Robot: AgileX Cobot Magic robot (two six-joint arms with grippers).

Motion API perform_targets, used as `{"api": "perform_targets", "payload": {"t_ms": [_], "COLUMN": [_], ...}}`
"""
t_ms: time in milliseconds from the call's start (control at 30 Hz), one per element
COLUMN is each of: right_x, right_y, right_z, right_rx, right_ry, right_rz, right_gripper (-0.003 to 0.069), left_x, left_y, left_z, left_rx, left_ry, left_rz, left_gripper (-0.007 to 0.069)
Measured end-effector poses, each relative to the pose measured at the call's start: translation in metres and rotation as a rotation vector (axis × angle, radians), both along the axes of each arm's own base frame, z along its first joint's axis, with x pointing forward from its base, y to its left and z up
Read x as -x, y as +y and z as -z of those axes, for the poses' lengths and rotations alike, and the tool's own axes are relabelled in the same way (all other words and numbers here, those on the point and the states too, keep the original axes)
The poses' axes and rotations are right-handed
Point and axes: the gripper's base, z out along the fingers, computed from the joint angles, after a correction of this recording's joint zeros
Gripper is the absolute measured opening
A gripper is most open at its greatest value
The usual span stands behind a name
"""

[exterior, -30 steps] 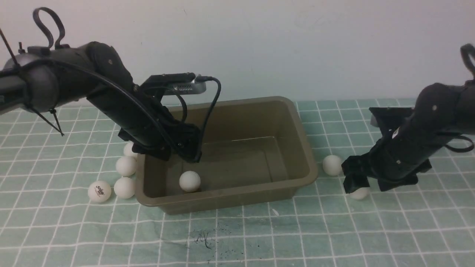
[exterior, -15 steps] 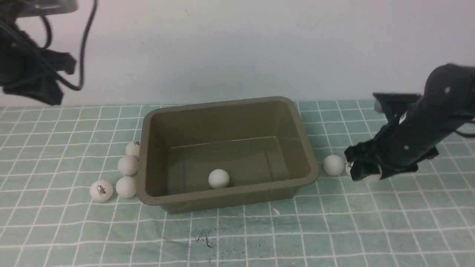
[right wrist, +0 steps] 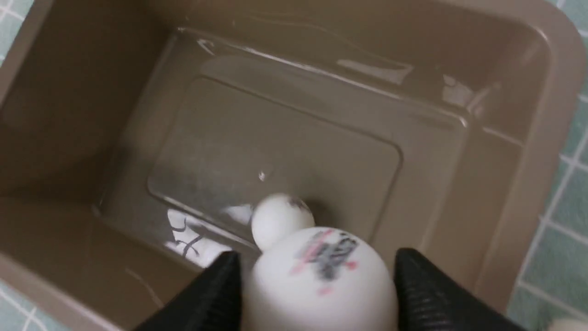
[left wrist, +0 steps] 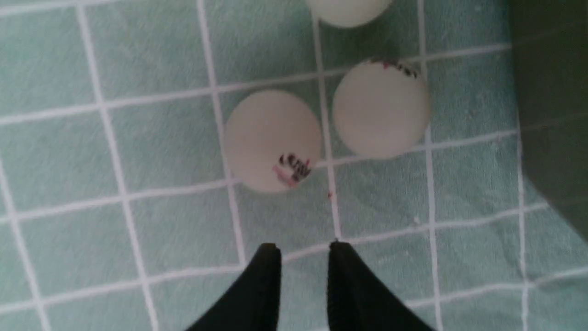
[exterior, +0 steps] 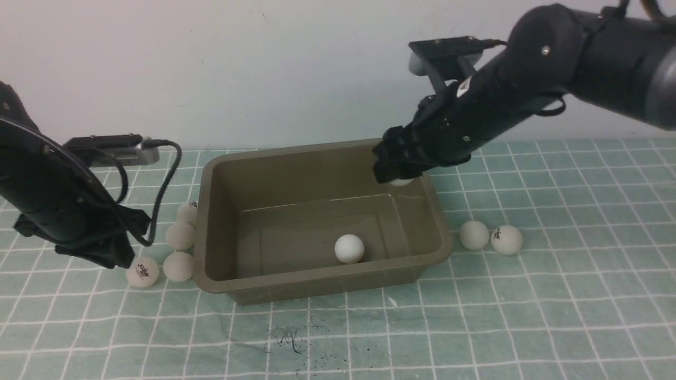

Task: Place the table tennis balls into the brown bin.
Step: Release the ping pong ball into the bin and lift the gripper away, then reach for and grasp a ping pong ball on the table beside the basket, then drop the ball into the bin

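The brown bin [exterior: 433, 211] stands mid-table with one table tennis ball [exterior: 349, 248] on its floor. My right gripper [exterior: 396, 177] hovers over the bin's far right corner, shut on a logo-printed ball [right wrist: 321, 280] that sits between both fingers. My left gripper [exterior: 119, 258] is low at the left of the bin, beside a logo ball [exterior: 141, 274]. Its fingertips [left wrist: 268, 257] stand slightly apart with nothing between them, just short of two balls [left wrist: 273, 140] [left wrist: 381, 108]. Three more balls [exterior: 178, 266] [exterior: 180, 235] [exterior: 187, 211] lie along the bin's left wall.
Two balls [exterior: 473, 235] [exterior: 506, 239] lie on the green checked cloth [exterior: 554, 295] right of the bin. A dark smudge [exterior: 288, 338] marks the cloth in front of the bin. A white wall stands behind.
My right gripper lifted a ball from right of the bin and carried it over the bin. My left arm left the bin and came down by the left balls. The bin's ball rolled right.
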Motion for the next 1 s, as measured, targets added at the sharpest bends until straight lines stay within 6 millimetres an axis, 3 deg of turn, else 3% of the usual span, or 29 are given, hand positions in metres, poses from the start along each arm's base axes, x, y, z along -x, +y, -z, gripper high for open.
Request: {"api": "perform_targets", "payload": {"t_ms": [100, 167, 233, 267, 333, 400, 433, 533, 600, 733, 867, 1000], "right_x": [-0.003, -0.002, -0.002, -0.002, -0.004, -0.006, -0.007, -0.006, -0.006, -0.012, -0.024, -0.03], "right_y": [-0.001, -0.009, -0.018, -0.036, -0.065, -0.097, -0.107, -0.131, -0.135, -0.133, -0.127, -0.125], "right_z": [-0.008, -0.016, -0.022, -0.028, -0.032, -0.025, -0.02, 0.009, 0.027, 0.066, 0.102, 0.127], "right_rx": [0.037, 0.076, 0.108, 0.156, 0.207, 0.227, 0.229, 0.211, 0.2, 0.194, 0.197, 0.195], "right_ry": [0.012, 0.008, 0.001, 0.007, 0.03, 0.076, 0.099, 0.188, 0.214, 0.265, 0.292, 0.311], "right_rz": [-0.023, -0.024, -0.01, 0.026, 0.09, 0.17, 0.195, 0.261, 0.281, 0.293, 0.295, 0.304], "right_gripper": [0.0561, 0.0582, 0.0581, 0.0566, 0.0516, 0.0428, 0.0406, 0.0319, 0.0303, 0.0337, 0.0442, 0.0524], "left_x": [-0.01, -0.014, -0.016, -0.017, -0.018, -0.019, -0.019, -0.018, -0.017, -0.02, -0.022, -0.025], "left_y": [-0.002, -0.001, 0.0, 0.0, 0.001, 0.002, 0.002, 0.004, 0.005, 0.0, -0.036, -0.085], "left_z": [0.019, 0.033, 0.039, 0.046, 0.053, 0.058, 0.058, 0.049, 0.036, -0.021, -0.064, -0.06], "left_rx": [-0.005, -0.004, -0.003, -0.005, -0.013, -0.023, -0.026, -0.052, -0.066, -0.056, 0.04, 0.118], "left_ry": [-0.001, 0.017, 0.026, 0.042, 0.059, 0.068, 0.071, 0.087, 0.081, -0.047, -0.185, -0.201], "left_rz": [-0.012, -0.037, -0.05, -0.067, -0.076, -0.075, -0.071, -0.043, -0.04, -0.057, 0.007, 0.122], "left_gripper": [0.0353, 0.0459, 0.0493, 0.0519, 0.0498, 0.0361, 0.0336, 0.0346, 0.0346, 0.0346, 0.0346, 0.0346]}}
